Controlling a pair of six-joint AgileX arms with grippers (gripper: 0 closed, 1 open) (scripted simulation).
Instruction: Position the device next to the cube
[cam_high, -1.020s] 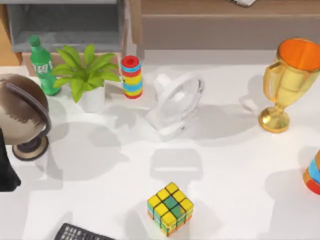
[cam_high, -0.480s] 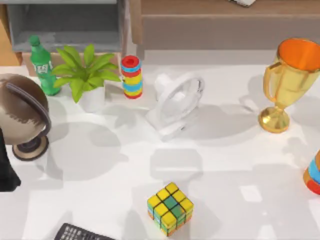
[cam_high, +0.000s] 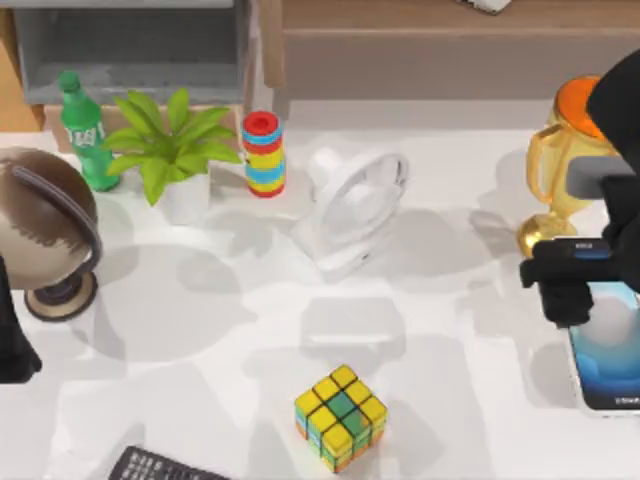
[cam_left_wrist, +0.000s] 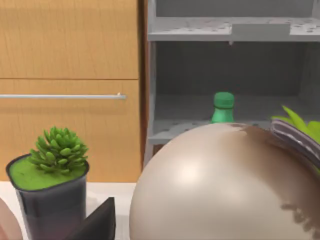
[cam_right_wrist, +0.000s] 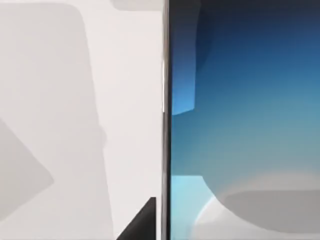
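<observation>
Surface, top view: white table (cam_high: 240, 330) with a fan (cam_high: 352, 208) and ring stack (cam_high: 264, 152) toward the back.
Cube (cam_high: 340, 416): near front edge, middle.
Device (cam_high: 606, 350): far right, long axis front-to-back, well apart from cube.
Right gripper (cam_high: 568, 280): at device's rear end; jaw state cannot be told.
Nearer arm: right; cube lies to its left.
Left wrist view: left arm parked by brown globe (cam_left_wrist: 225, 185).
Right wrist view: device screen (cam_right_wrist: 245, 120), edge upright.

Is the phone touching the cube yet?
Apart. The top view shows bare table between the phone, under the right gripper at the right edge, and the cube.
</observation>
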